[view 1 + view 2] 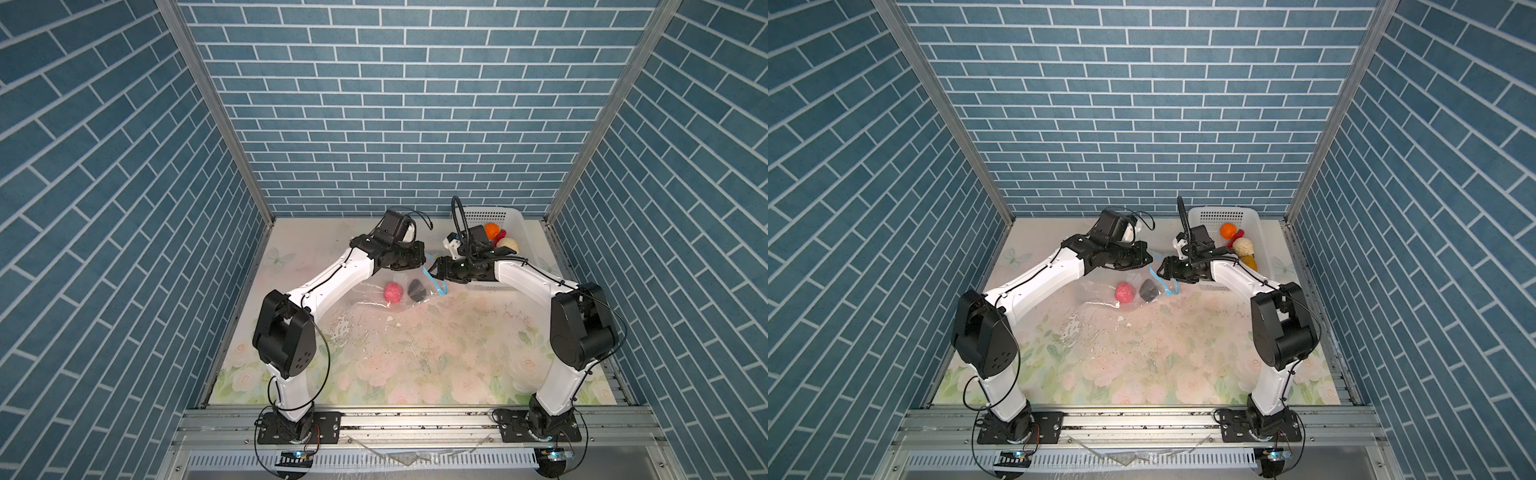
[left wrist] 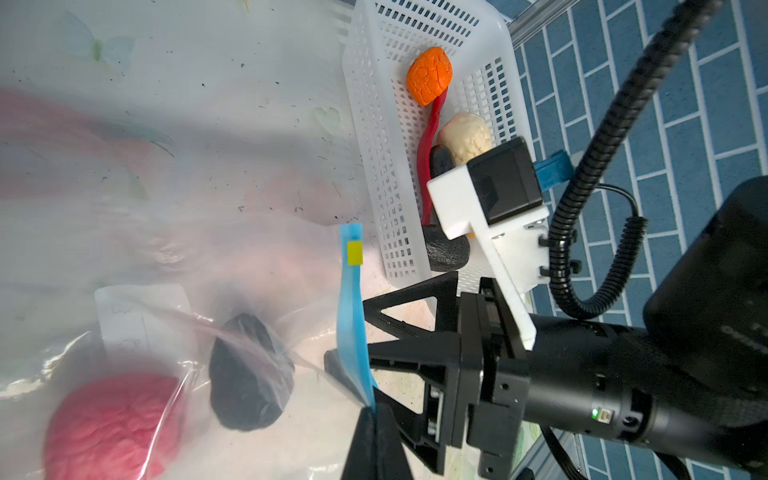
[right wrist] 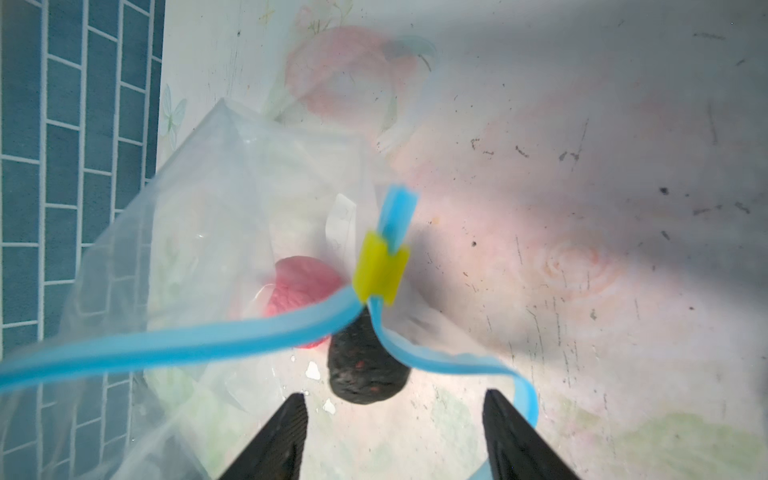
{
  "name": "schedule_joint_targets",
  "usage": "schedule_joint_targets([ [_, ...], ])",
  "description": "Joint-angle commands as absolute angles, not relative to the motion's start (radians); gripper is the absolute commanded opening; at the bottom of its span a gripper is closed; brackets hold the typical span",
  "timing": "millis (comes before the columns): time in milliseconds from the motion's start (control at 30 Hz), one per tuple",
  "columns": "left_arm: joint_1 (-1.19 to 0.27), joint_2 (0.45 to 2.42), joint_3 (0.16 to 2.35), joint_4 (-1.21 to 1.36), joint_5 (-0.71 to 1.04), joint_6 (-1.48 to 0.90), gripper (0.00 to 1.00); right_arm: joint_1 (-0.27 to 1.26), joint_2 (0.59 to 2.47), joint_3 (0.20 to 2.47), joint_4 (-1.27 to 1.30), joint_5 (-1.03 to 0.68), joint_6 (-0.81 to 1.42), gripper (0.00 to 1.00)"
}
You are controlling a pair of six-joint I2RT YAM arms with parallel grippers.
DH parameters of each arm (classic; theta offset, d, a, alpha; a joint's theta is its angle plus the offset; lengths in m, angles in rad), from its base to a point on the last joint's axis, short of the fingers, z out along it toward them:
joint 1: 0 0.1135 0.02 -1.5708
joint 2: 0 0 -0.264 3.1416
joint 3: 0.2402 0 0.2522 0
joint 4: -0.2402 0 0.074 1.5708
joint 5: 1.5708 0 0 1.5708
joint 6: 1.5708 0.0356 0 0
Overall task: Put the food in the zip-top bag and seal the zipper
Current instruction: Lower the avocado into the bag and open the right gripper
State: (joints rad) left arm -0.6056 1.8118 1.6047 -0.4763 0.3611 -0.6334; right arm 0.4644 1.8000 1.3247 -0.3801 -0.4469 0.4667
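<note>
Pinching the zipper (image 2: pixel 353 316) at one end, the left gripper (image 2: pixel 373 415) is fully closed on this light-blue strip and holds the edge of the zip-top bag (image 1: pixel 370 291). The bag lies on the far middle part of the floral table cover (image 1: pixel 415 361), with only its mouth between the two grippers. Inside it there are two foods: a pink lump (image 1: pixel 393 292) on the left and a black lump (image 1: pixel 417 289) just beside it, nearer to the mouth. The mouth is open: in the right wrist view the two blue strips part from each other at the yellow slider (image 3: pixel 380 268), which sits near one end. The right gripper (image 3: pixel 394 395) is at the mouth with its jaws wide apart, and nothing is clamped between them; one strip curves just beside one finger. On the right, the white perforated basket (image 1: pixel 486 216) stands near the back wall. It holds an orange lump (image 1: pixel 491 230), a red chili (image 2: pixel 428 145), a cream lump (image 1: pixel 508 244) and a dark lump (image 2: pixel 446 249). The right arm hides a part of the basket in both top views.
</note>
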Motion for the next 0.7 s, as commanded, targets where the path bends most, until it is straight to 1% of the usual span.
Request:
schedule_joint_targets([
  [0, -0.614, 1.785, 1.612, -0.476, 0.361, -0.626, 0.01, 0.471, 1.792, 1.318, -0.378, -0.438, 0.467, 0.68],
  [167, -0.612, 1.774, 1.609, -0.483, 0.352, -0.622, 0.01, 0.470, 1.731, 1.298, -0.417, -0.403, 0.477, 0.67],
  [433, -0.607, 1.731, 1.567, -0.474, 0.336, -0.624, 0.01, 0.466, 1.576, 1.161, -0.395, -0.343, 0.568, 0.63],
  [533, -0.604, 1.716, 1.556, -0.471, 0.336, -0.628, 0.01, 0.462, 1.546, 1.126, -0.384, -0.325, 0.593, 0.63],
  [667, -0.602, 1.691, 1.554, -0.464, 0.343, -0.636, 0.01, 0.452, 1.549, 1.097, -0.351, -0.357, 0.632, 0.61],
])
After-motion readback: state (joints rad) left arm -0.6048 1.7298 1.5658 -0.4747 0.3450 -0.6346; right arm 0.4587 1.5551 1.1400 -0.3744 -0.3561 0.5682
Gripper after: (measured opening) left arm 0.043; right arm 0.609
